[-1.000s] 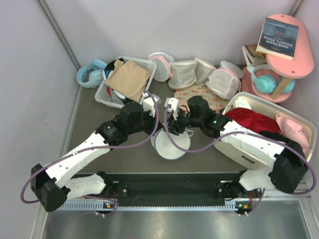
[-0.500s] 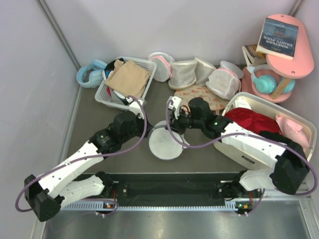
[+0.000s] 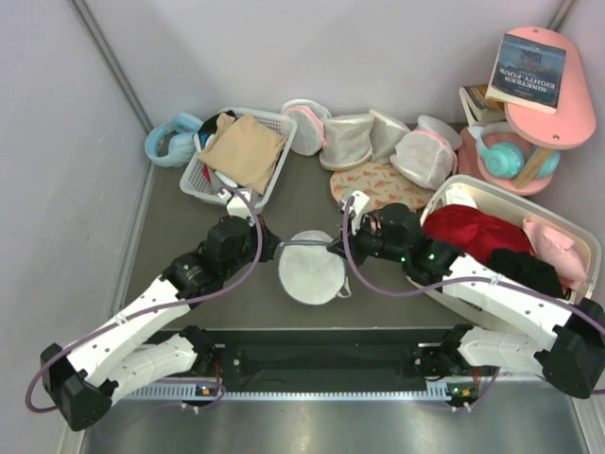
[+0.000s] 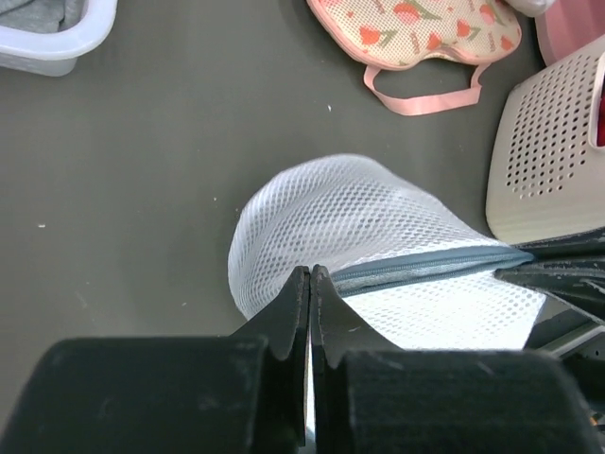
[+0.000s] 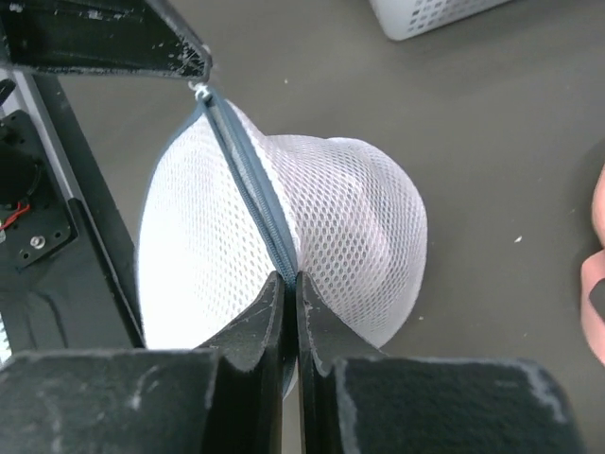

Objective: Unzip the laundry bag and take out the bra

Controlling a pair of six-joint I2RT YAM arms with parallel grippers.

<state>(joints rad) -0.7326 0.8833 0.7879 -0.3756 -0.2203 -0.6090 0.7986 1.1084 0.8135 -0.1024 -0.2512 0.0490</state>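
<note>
Both grippers pinch the round white mesh laundry bag (image 3: 312, 274) by its grey zipper rim (image 4: 425, 263), one at each end

The bag is held above the dark grey tabletop (image 3: 236, 303) between the two arms, its dome bulging away from the fingers in both wrist views. The left gripper (image 4: 310, 276) has its black fingers pressed together with no gap, clamped on one end of the rim. The right gripper (image 5: 291, 282) is closed just as tight on the opposite end, so the zipper band runs taut and straight from one pair of tips to the other. The teeth look closed along that stretch. Nothing inside can be made out through the mesh. A pink floral eye mask (image 4: 416, 28) lies beyond the bag, and a cream perforated bin (image 4: 548, 151) stands just beside it
</note>
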